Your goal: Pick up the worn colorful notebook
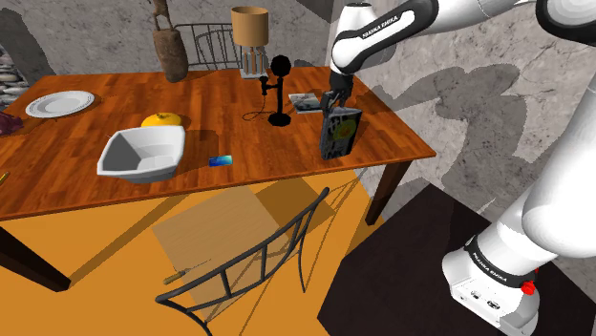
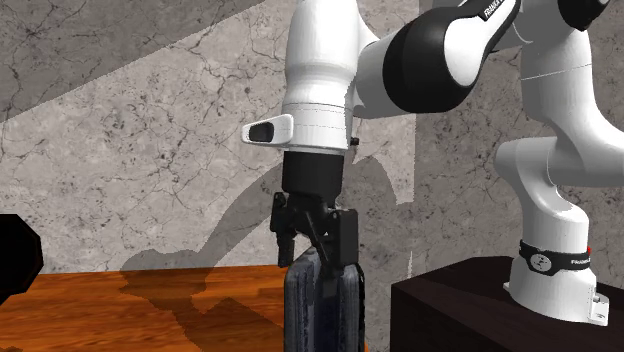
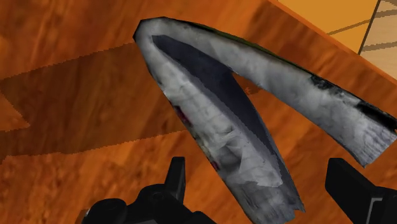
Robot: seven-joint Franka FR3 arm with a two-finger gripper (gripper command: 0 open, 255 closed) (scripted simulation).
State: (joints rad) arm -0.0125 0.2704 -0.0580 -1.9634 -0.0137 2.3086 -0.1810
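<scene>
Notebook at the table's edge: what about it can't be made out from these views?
Second exterior view: the notebook has its lower end cut off by the picture's bottom edge, so contact with the table is unseen. The gripper covers part of its top edge.
Shoulder view: its cover is too small and dark to read any pattern.
Wrist view: looking along it, whether its far end rests on the table cannot be judged.
</scene>
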